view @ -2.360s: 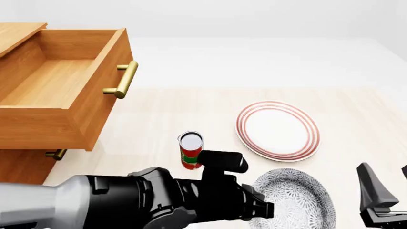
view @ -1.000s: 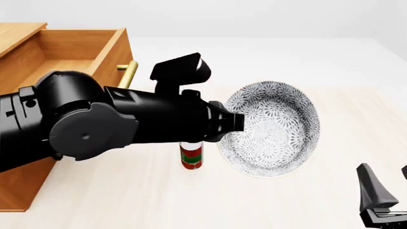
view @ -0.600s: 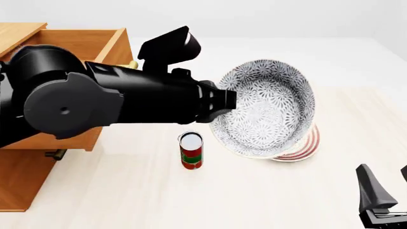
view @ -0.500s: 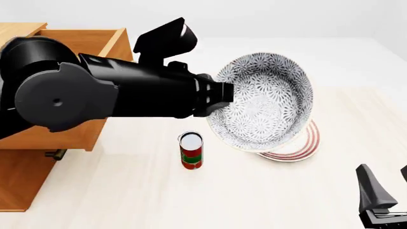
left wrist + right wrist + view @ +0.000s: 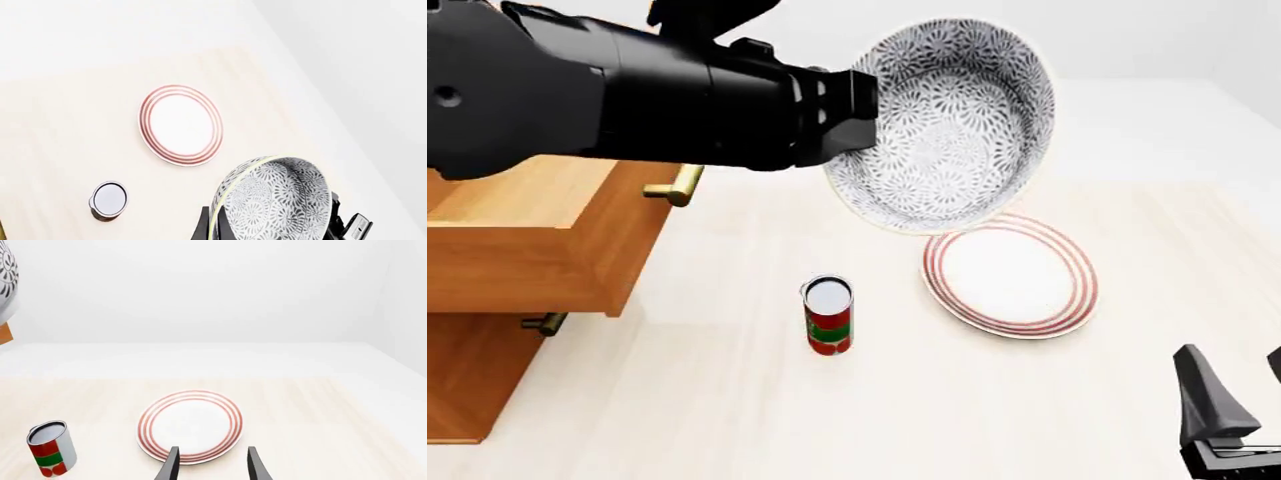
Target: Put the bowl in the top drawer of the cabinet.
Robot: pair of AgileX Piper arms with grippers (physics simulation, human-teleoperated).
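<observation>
Far left of frame: cabinet (image 5: 467, 380), top drawer (image 5: 547, 240) pulled open. Upper centre: my left pincer (image 5: 861, 100) clamped on the rim of the bowl (image 5: 948, 120), held tilted in the air. Centre tabletop (image 5: 761, 400): can (image 5: 827, 315). Right: plate (image 5: 1010, 275). Lower right: my right pincer (image 5: 212, 462), parted, empty.

Setting: simulated domestic tabletop, rendered. Evidence: pale wood-grain counter (image 5: 761, 420) against blank white surround; light-brown wooden cabinet (image 5: 481, 370) with brass handles at 9 o'clock; red-ringed plate (image 5: 1010, 275); red-and-green tin can (image 5: 827, 316); flat shading, no clutter.
</observation>
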